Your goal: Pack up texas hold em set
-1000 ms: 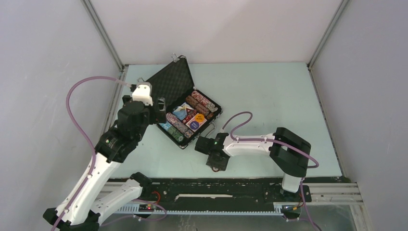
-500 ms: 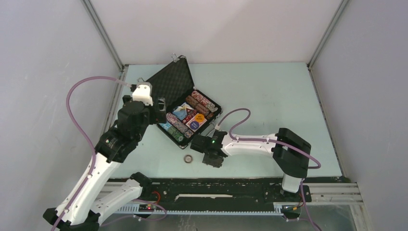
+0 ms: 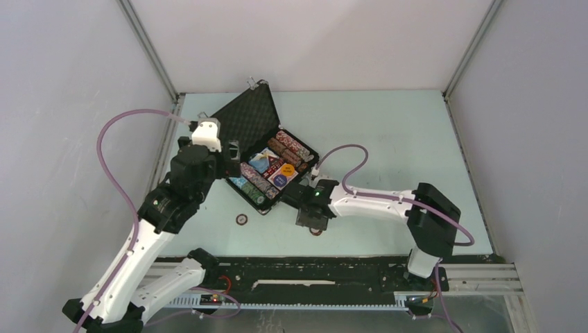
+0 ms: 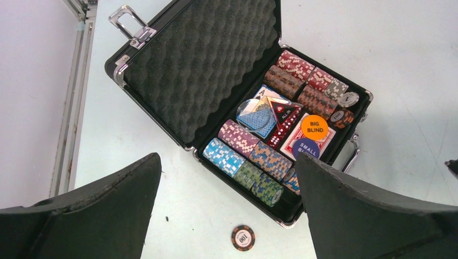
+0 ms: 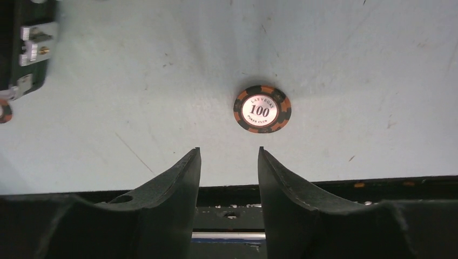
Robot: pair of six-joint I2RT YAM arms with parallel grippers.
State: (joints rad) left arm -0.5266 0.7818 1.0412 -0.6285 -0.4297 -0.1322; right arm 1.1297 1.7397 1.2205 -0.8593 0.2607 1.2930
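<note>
The black briefcase (image 3: pixel 251 119) lies open at the table's back left, with rows of poker chips (image 4: pixel 251 156), card decks and round buttons in its tray. One loose "100" chip (image 3: pixel 240 219) lies flat on the table in front of the case, and it also shows in the left wrist view (image 4: pixel 243 237). A second "100" chip (image 5: pixel 262 109) lies flat just beyond my right gripper (image 5: pixel 229 149), whose jaws stand slightly apart with nothing between them. That gripper (image 3: pixel 310 222) hangs over the table right of the case. My left gripper (image 4: pixel 226 156) stands wide open and empty above the case's left side (image 3: pixel 230 154).
The black rail (image 3: pixel 326 267) runs along the near edge just in front of the right gripper. Grey walls close in the table on three sides. The case's raised foam-lined lid (image 4: pixel 200 65) leans toward the back left.
A chip appeared on the table left of the right gripper and travelled further left. The right gripper shifted left, then back right, and a second chip now lies by it. Left arm unmoved.
</note>
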